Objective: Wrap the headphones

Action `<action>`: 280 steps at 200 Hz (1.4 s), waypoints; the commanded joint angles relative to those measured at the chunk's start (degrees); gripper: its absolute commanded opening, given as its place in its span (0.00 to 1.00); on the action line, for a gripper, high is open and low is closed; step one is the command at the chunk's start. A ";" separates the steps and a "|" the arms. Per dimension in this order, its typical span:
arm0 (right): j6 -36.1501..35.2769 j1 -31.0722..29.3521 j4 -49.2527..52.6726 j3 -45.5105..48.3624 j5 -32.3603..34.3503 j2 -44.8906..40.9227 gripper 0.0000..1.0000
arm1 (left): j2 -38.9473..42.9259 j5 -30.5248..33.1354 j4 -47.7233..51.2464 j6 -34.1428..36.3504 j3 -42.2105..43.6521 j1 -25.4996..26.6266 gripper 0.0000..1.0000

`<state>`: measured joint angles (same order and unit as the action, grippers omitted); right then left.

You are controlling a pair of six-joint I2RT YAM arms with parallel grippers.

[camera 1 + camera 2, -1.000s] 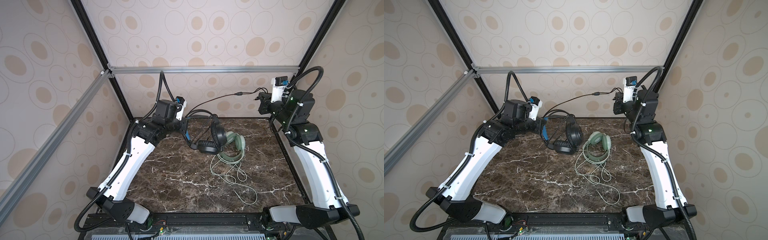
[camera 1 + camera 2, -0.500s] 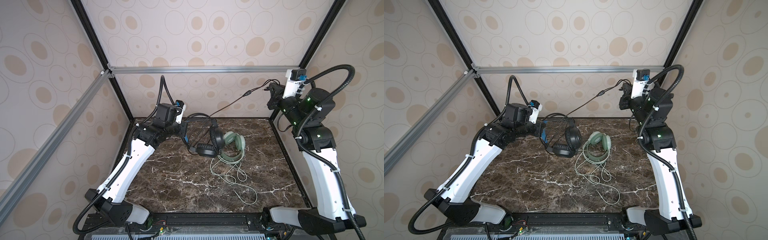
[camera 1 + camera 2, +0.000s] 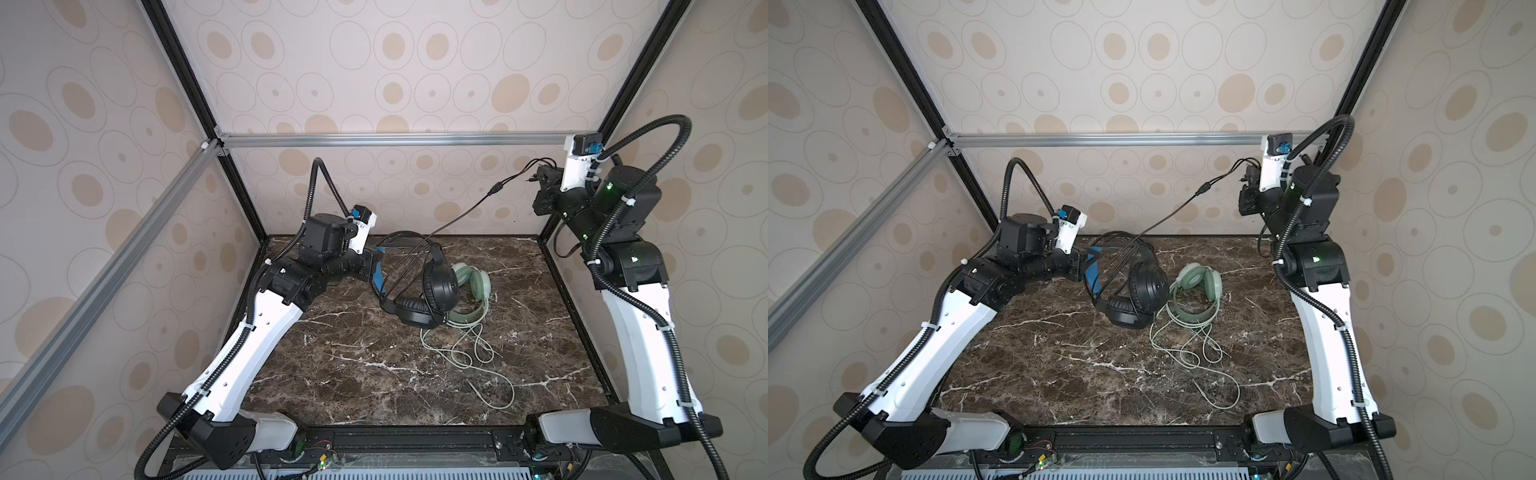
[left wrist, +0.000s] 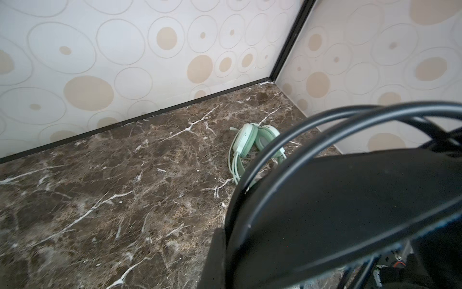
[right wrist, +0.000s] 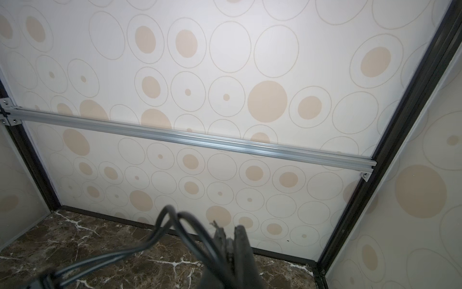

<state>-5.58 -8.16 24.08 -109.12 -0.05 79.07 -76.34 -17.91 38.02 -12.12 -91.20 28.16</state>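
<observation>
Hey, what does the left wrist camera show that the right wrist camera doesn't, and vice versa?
Only the left wrist view: the mint-green headphones lying on the marble table, and the black headphones filling the foreground. Only the right wrist view: the silver crossbar on the back wall, and the right hand shut on the black cable. Both: the table, the dotted wallpaper and stretches of that black cable.

Circle-patterned beige walls (image 3: pixel 395 62) enclose a brown marble tabletop (image 3: pixel 374 374)
</observation>
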 commanded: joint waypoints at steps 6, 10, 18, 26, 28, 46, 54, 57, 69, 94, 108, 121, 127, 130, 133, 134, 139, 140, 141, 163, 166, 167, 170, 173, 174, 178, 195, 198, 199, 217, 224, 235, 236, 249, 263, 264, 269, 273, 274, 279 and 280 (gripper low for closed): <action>-2.25 0.49 3.38 -1.44 3.18 2.14 0.00 | 2.54 -7.28 -4.06 0.32 -1.12 -0.35 0.00; -2.45 0.47 3.47 -1.35 3.57 2.46 0.00 | 2.75 -7.31 -3.89 0.46 -1.08 -0.35 0.00; -2.75 0.64 3.35 -1.04 4.29 2.87 0.00 | 3.03 -6.99 -3.33 0.73 -1.09 -0.38 0.00; -2.85 0.99 2.93 -0.49 4.50 3.17 0.00 | 3.20 -6.22 -2.48 0.90 -1.32 -0.33 0.00; -2.85 1.10 2.80 -0.28 4.57 3.13 0.00 | 3.21 -6.12 -2.36 0.99 -1.34 -0.31 0.00; -2.37 2.28 2.33 0.55 4.62 3.68 0.00 | 3.48 -4.24 -1.35 1.02 -1.99 -0.39 0.00; -1.97 2.81 2.02 0.96 4.62 3.80 0.00 | 3.35 -3.25 -0.66 1.09 -2.60 -0.35 0.00; -1.86 2.95 1.85 1.19 4.61 3.81 0.00 | 3.25 -2.70 -0.31 1.08 -2.92 -0.36 0.00; -1.49 3.65 1.09 1.93 4.41 3.73 0.00 | 2.54 -0.71 1.33 1.37 -4.22 -0.38 0.00; -0.75 4.41 1.39 2.10 3.97 4.69 0.00 | 2.72 -0.96 1.16 1.30 -4.52 -0.33 0.00; -0.38 4.52 0.61 3.86 4.24 4.71 0.00 | 2.92 -0.33 0.67 0.97 -4.73 -0.36 0.00; 0.09 4.71 0.04 5.93 4.55 4.26 0.00 | 3.03 -0.17 0.07 0.90 -5.24 -0.32 0.00; 0.30 4.78 -0.08 6.86 4.79 4.02 0.00 | 3.13 -0.44 -0.44 0.72 -5.62 -0.35 0.00; 0.33 4.82 -0.12 7.23 4.88 3.87 0.00 | 3.23 -0.63 -0.71 0.51 -5.81 -0.36 0.00; 0.37 4.82 -0.16 7.64 4.96 3.75 0.00 | 3.21 -0.96 -1.07 0.37 -6.04 -0.36 0.00; 0.38 4.87 -0.21 7.75 5.01 3.70 0.00 | 3.21 -1.02 -1.18 0.31 -6.11 -0.38 0.00; 0.35 4.84 -0.26 8.46 5.19 3.51 0.00 | 3.29 -1.68 -1.81 -0.02 -6.30 -0.35 0.00; 0.33 4.84 -0.26 8.60 5.21 3.47 0.00 | 3.25 -1.86 -1.90 -0.06 -6.42 -0.37 0.00; 0.37 4.94 -0.26 8.72 5.23 3.47 0.00 | 3.32 -2.04 -2.07 -0.16 -6.43 -0.34 0.00; 0.50 5.22 -1.29 11.97 5.83 3.03 0.00 | 3.92 -4.36 -5.57 -1.67 -7.10 -0.36 0.00; 0.63 5.31 -1.51 12.50 5.81 2.95 0.00 | 3.92 -4.41 -5.81 -1.74 -7.33 -0.33 0.00; 0.69 5.33 -1.59 12.65 5.83 2.94 0.00 | 3.88 -4.37 -5.83 -1.76 -7.46 -0.32 0.00; 0.81 5.49 -1.75 13.13 5.82 2.86 0.00 | 3.85 -4.32 -5.99 -1.90 -7.73 -0.33 0.00; 0.92 5.63 -1.89 13.49 5.85 2.77 0.00 | 3.75 -4.32 -6.09 -2.05 -8.07 -0.37 0.00; 0.97 5.67 -2.00 13.67 5.85 2.76 0.00 | 3.70 -4.28 -6.10 -2.08 -8.18 -0.38 0.00; 1.13 5.78 -2.22 14.23 5.86 2.68 0.00 | 3.53 -4.30 -6.06 -2.15 -8.70 -0.36 0.00; 1.30 6.21 -2.37 15.43 5.69 2.75 0.00 | 2.67 -4.63 -5.78 -2.29 -11.20 -0.44 0.00; 1.31 6.27 -2.39 15.57 5.76 2.76 0.00 | 2.54 -4.64 -5.77 -2.36 -11.70 -0.40 0.00; 1.30 6.25 -2.42 15.59 5.76 2.76 0.00 | 2.48 -4.66 -5.63 -2.37 -11.84 -0.39 0.00; 1.26 6.56 -2.80 16.63 5.86 3.08 0.00 | 1.94 -5.01 -5.41 -2.62 -13.92 -0.46 0.00; 1.28 6.50 -2.98 17.03 5.72 3.27 0.00 | 1.81 -5.47 -5.69 -2.93 -14.33 -0.47 0.00; 1.37 6.55 -3.07 17.79 5.34 3.69 0.00 | 1.88 -6.26 -6.30 -3.33 -14.60 -0.41 0.00; 1.41 6.57 -3.07 17.84 5.25 3.71 0.00 | 1.93 -6.30 -6.38 -3.38 -14.57 -0.40 0.00; 2.05 6.54 -3.61 19.40 4.69 3.85 0.00 | 1.82 -7.64 -7.03 -3.88 -14.70 -0.41 0.00; 3.03 6.51 -4.12 21.33 3.52 3.88 0.00 | 1.97 -10.06 -8.26 -4.67 -14.40 -0.46 0.00; 3.12 6.50 -4.17 21.41 3.41 3.89 0.00 | 2.06 -10.36 -8.33 -4.71 -14.38 -0.47 0.00; 3.29 6.27 -4.13 21.93 2.96 3.90 0.00 | 2.15 -11.36 -9.06 -5.12 -14.19 -0.41 0.00; 3.42 6.11 -4.18 22.41 2.73 3.82 0.00 | 2.25 -11.87 -9.66 -5.46 -14.02 -0.46 0.00; 3.40 6.04 -4.15 22.52 2.67 3.82 0.00 | 2.25 -11.92 -9.78 -5.50 -14.02 -0.43 0.00; 3.44 5.73 -4.26 23.09 2.52 3.75 0.00 | 2.33 -12.61 -10.33 -5.93 -13.93 -0.40 0.00; 3.50 5.67 -4.28 23.21 2.48 3.74 0.00 | 2.38 -12.73 -10.46 -6.05 -13.92 -0.39 0.00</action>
<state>-3.66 -2.02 20.82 -88.58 3.84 83.20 -74.89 -24.21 34.72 -13.69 -103.13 28.05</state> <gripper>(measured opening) 0.065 0.066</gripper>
